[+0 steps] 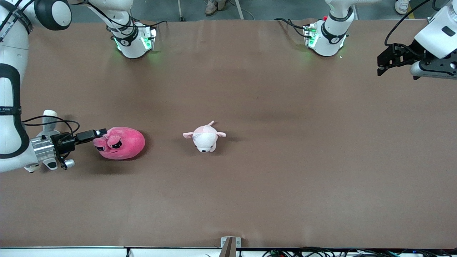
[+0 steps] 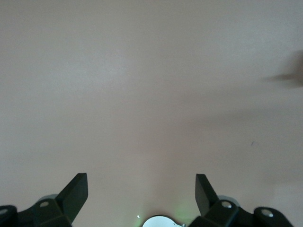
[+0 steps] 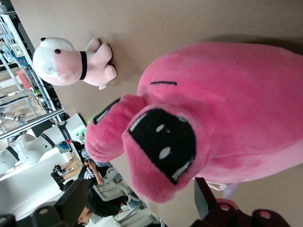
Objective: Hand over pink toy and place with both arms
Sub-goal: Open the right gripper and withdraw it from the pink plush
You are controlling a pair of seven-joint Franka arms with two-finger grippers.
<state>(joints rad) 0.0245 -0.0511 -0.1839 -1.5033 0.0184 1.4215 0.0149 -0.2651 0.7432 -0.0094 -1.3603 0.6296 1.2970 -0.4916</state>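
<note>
The right gripper point(image 1: 101, 135) is reaching in low and level, fingers spread apart at the pink toy's point(image 1: 120, 142) face, gripping nothing. The toy is lying on the table point(image 1: 285, 171) toward the right arm's end. A pale plush animal point(image 1: 204, 137) is sitting beside it, mid-table. The left gripper point(image 1: 382, 64) is waiting aloft, fingers parted, partly cut off.

The pink toy point(image 1: 121, 143) lies on the bench point(image 1: 285, 178) toward the right arm's end, with the smaller plush animal point(image 1: 204, 137) beside it, nearer the bench's middle. The right claw point(image 1: 101, 137) is low at the pink toy's end that faces away from the plush animal. The left claw point(image 1: 387, 60) hangs over the left arm's end, well apart from both.
</note>
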